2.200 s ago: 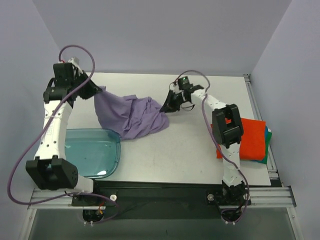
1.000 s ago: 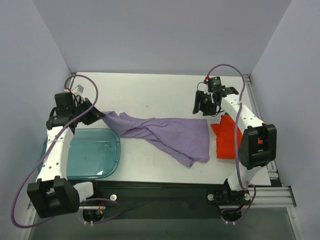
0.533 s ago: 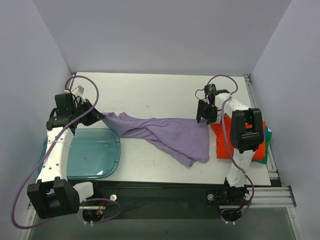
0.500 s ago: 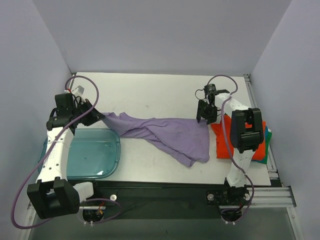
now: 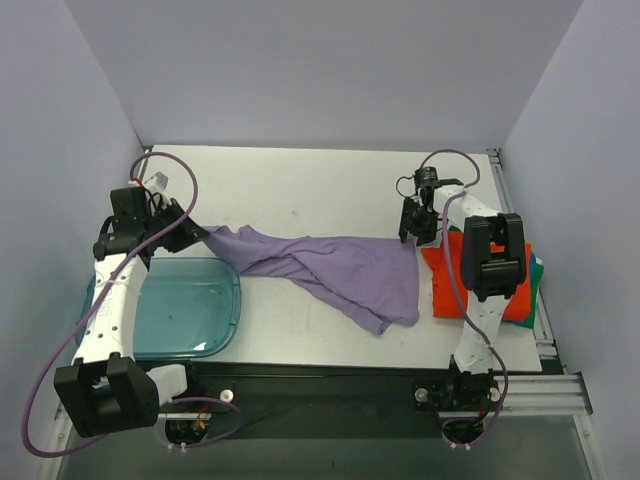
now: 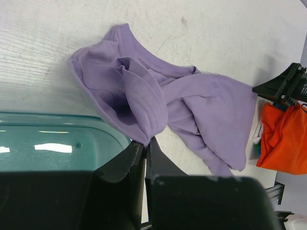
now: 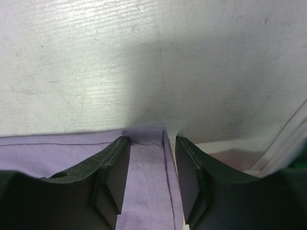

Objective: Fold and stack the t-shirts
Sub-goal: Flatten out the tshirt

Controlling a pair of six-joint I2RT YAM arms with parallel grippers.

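I see the purple shirt (image 5: pixel 330 265) lying rumpled on the worktop (image 5: pixel 300 190) just right of the tray (image 5: pixel 232 290), its tray-side corner clamped in my left jaws, its far hem between my parted right jaws, the orange shirt (image 5: pixel 450 280) beyond.

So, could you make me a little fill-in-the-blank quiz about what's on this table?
The left gripper pinches the spread t-shirt, coloured ___.
The right gripper has its jaws ___ astride that shirt's hem.
The tray is ___.
The t-shirt under the right arm is ___.
Missing: purple, open, blue, orange.
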